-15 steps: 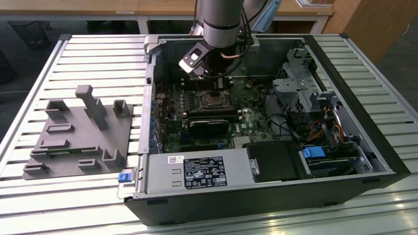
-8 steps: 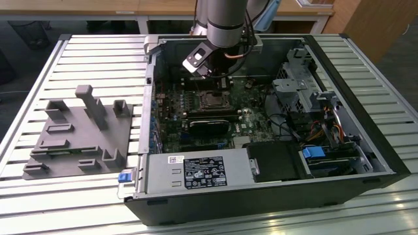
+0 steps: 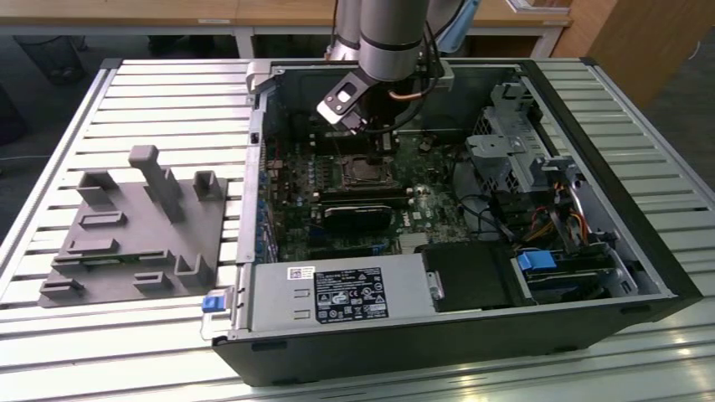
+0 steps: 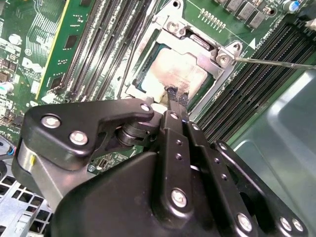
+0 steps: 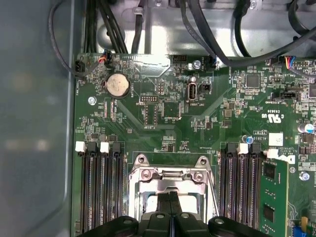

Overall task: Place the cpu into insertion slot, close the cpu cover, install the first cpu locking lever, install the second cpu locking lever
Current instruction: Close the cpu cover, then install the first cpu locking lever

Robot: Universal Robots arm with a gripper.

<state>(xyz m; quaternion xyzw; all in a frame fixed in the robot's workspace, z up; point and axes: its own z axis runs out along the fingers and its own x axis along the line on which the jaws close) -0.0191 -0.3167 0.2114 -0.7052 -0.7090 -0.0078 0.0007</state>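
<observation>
The cpu (image 4: 173, 69) lies in the insertion slot (image 3: 363, 172) on the green motherboard (image 5: 173, 123), its pale metal face showing through the window of the cpu cover (image 4: 210, 52). The silvery cover (image 5: 170, 175) lies flat over the chip. My gripper (image 4: 175, 95) is shut, fingertips pressed together with nothing between them. It hangs just over the edge of the chip's face, and whether it touches I cannot tell. A thin metal lever rod (image 4: 271, 63) sticks out sideways from one corner of the slot. In the exterior view the gripper (image 3: 380, 144) sits just behind the slot.
Black memory slots (image 5: 101, 187) flank the socket on both sides. A green circuit card stands in front of it, a grey power supply box (image 3: 335, 295) at the case front. A grey fixture (image 3: 134, 234) stands on the slatted table at the exterior view's left.
</observation>
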